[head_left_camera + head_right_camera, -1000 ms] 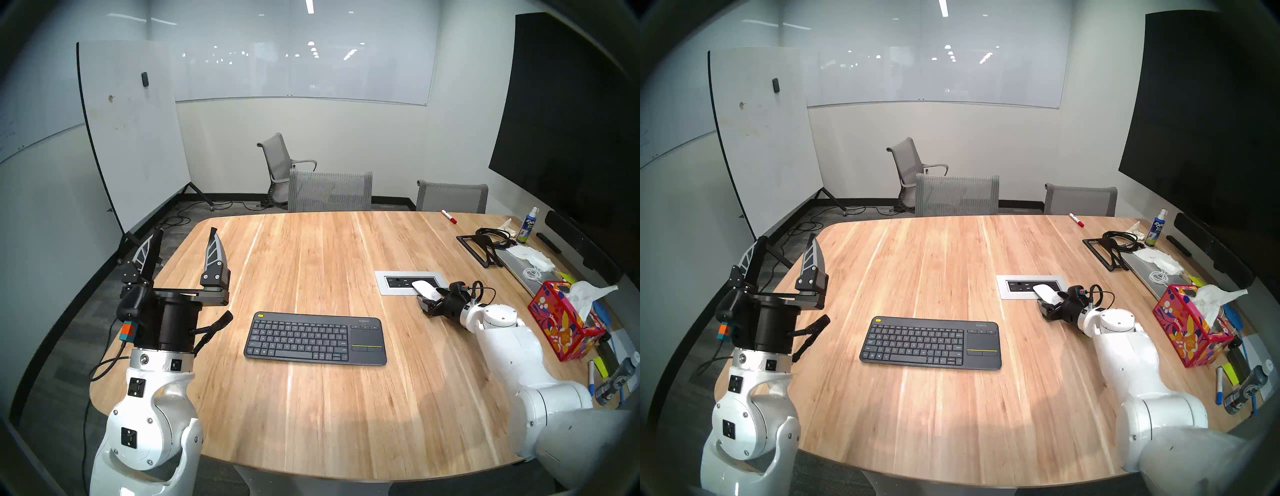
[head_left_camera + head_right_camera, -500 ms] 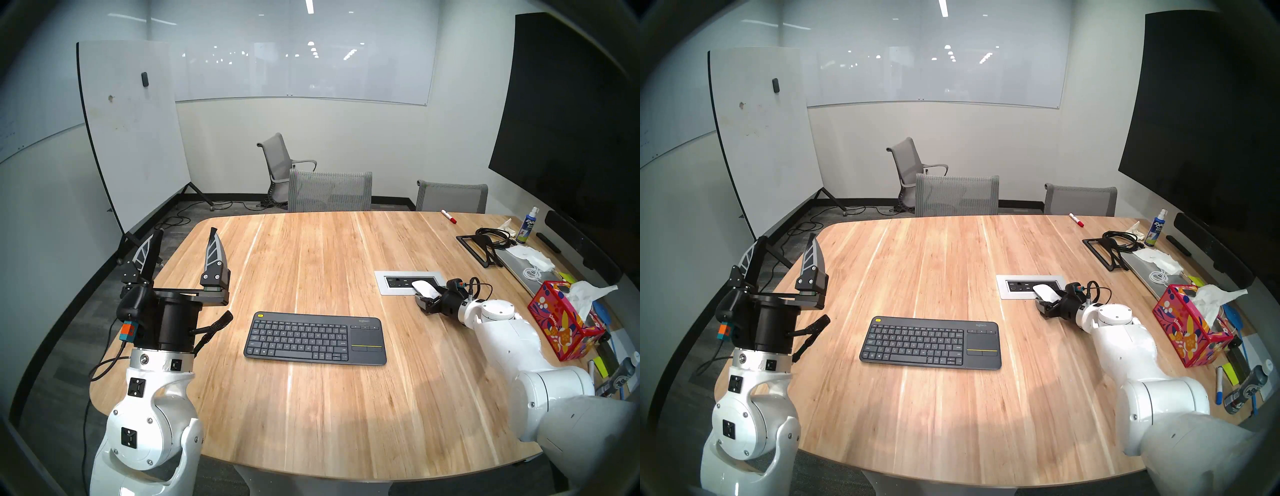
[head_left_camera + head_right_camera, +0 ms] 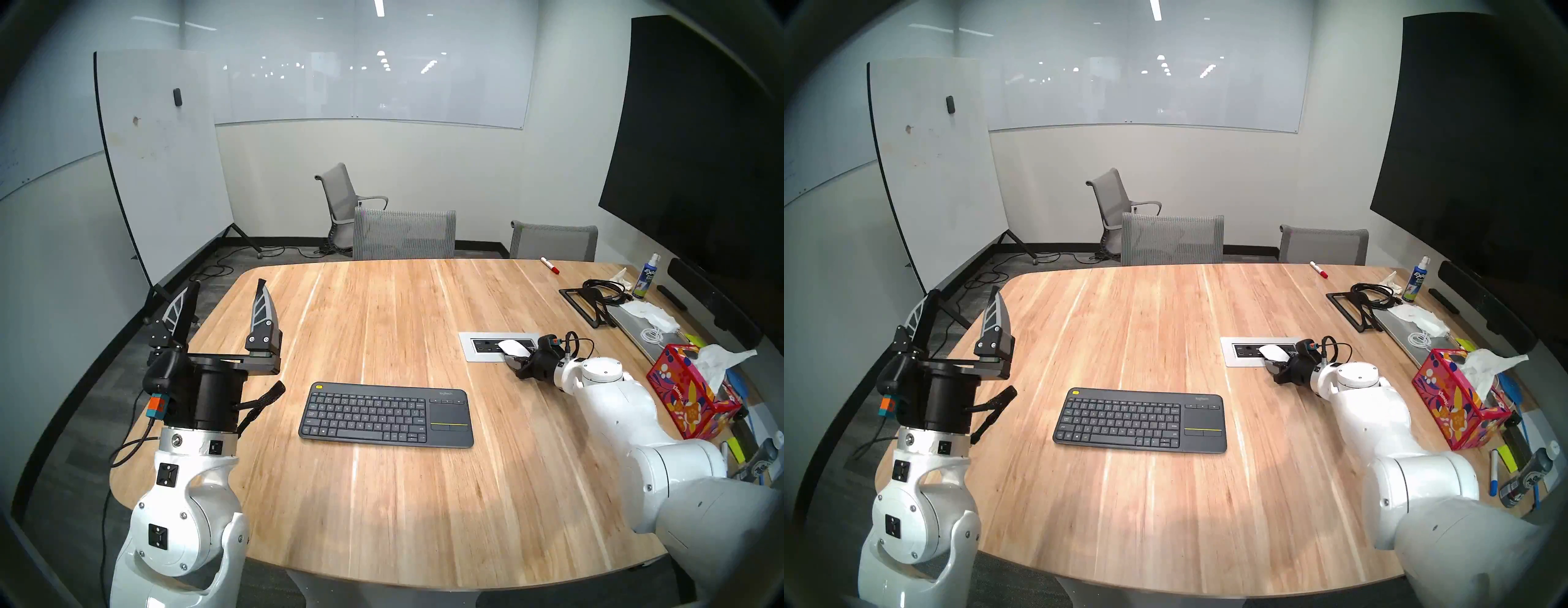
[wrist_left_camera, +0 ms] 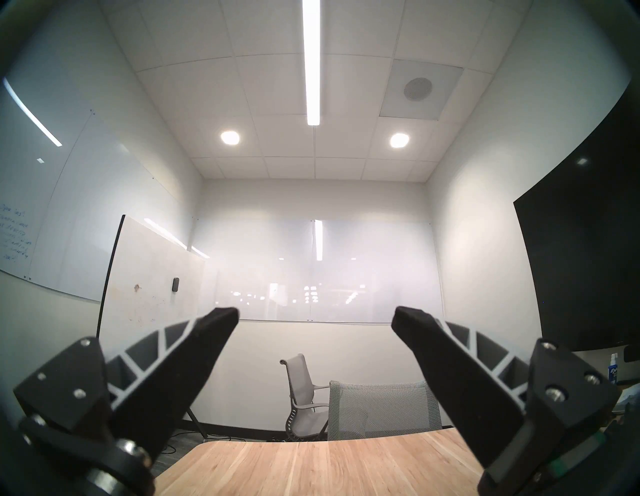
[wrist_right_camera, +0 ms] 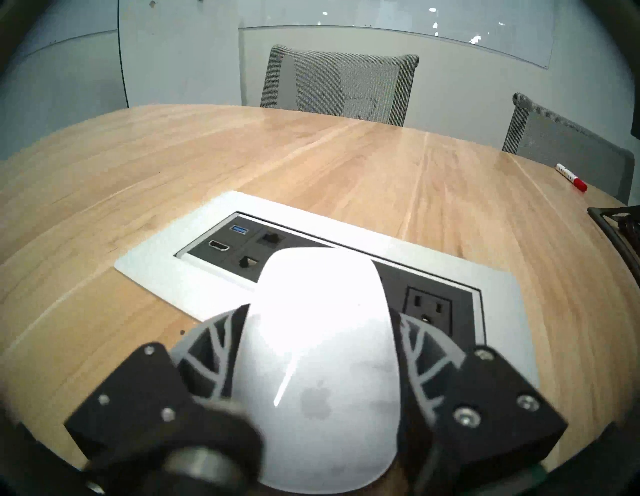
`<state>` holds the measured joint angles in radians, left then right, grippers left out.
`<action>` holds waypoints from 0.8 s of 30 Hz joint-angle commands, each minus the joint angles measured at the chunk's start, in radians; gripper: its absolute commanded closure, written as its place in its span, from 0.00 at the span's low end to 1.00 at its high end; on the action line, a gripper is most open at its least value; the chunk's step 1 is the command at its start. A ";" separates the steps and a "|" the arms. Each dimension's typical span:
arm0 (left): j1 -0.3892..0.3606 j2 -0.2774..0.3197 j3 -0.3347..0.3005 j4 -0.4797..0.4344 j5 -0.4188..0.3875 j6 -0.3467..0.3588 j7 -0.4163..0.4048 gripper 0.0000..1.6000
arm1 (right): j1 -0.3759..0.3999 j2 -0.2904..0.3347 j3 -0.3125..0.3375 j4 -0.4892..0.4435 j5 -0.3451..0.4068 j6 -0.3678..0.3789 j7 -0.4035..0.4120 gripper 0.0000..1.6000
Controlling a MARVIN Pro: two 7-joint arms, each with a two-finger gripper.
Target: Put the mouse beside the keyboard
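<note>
Right claw (image 5: 320, 332), now shifted left toward the keyboard (image 3: 386, 414) versus a second ago, pinches the mouse (image 5: 322, 363) between its fingers over the socket panel (image 5: 166, 266); carry underway.

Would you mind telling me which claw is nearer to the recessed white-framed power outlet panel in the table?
The right. The right claw, shut on the glossy white oval mouse, is at the outlet panel's near edge; the left claw hangs open past the table's far-left edge.
</note>
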<state>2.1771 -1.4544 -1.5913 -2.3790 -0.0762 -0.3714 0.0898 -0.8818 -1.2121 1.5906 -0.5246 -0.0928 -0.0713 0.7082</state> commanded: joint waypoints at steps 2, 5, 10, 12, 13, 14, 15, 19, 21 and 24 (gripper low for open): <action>-0.003 -0.001 -0.001 -0.015 0.000 -0.003 0.001 0.00 | -0.009 -0.060 -0.026 -0.131 0.000 0.004 0.034 1.00; -0.004 -0.001 -0.001 -0.014 0.000 -0.003 0.001 0.00 | -0.025 -0.080 -0.030 -0.167 0.007 0.012 0.045 1.00; -0.004 -0.001 -0.001 -0.012 0.000 -0.004 0.001 0.00 | -0.071 -0.112 -0.026 -0.239 0.028 0.025 0.060 1.00; -0.005 -0.001 -0.001 -0.011 0.000 -0.004 0.001 0.00 | -0.090 -0.120 -0.021 -0.250 0.036 0.031 0.063 1.00; -0.005 0.000 -0.001 -0.010 0.000 -0.004 0.000 0.00 | -0.108 -0.122 -0.020 -0.270 0.038 0.036 0.064 1.00; -0.005 0.000 -0.001 -0.010 0.000 -0.004 0.000 0.00 | -0.122 -0.124 -0.017 -0.279 0.041 0.039 0.062 1.00; -0.006 0.000 -0.001 -0.009 0.000 -0.003 0.000 0.00 | -0.132 -0.126 -0.014 -0.282 0.044 0.043 0.062 1.00; -0.007 0.000 -0.001 -0.005 0.000 -0.003 0.000 0.00 | -0.181 -0.142 -0.007 -0.318 0.052 0.051 0.067 1.00; -0.008 0.000 -0.001 -0.004 0.000 -0.003 -0.001 0.00 | -0.202 -0.153 -0.004 -0.335 0.055 0.054 0.069 1.00; -0.009 0.000 -0.001 -0.001 0.000 -0.003 -0.001 0.00 | -0.226 -0.168 -0.004 -0.362 0.058 0.050 0.072 1.00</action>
<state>2.1717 -1.4542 -1.5912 -2.3690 -0.0763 -0.3714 0.0886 -1.0466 -1.3400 1.5784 -0.8051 -0.0613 -0.0116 0.7777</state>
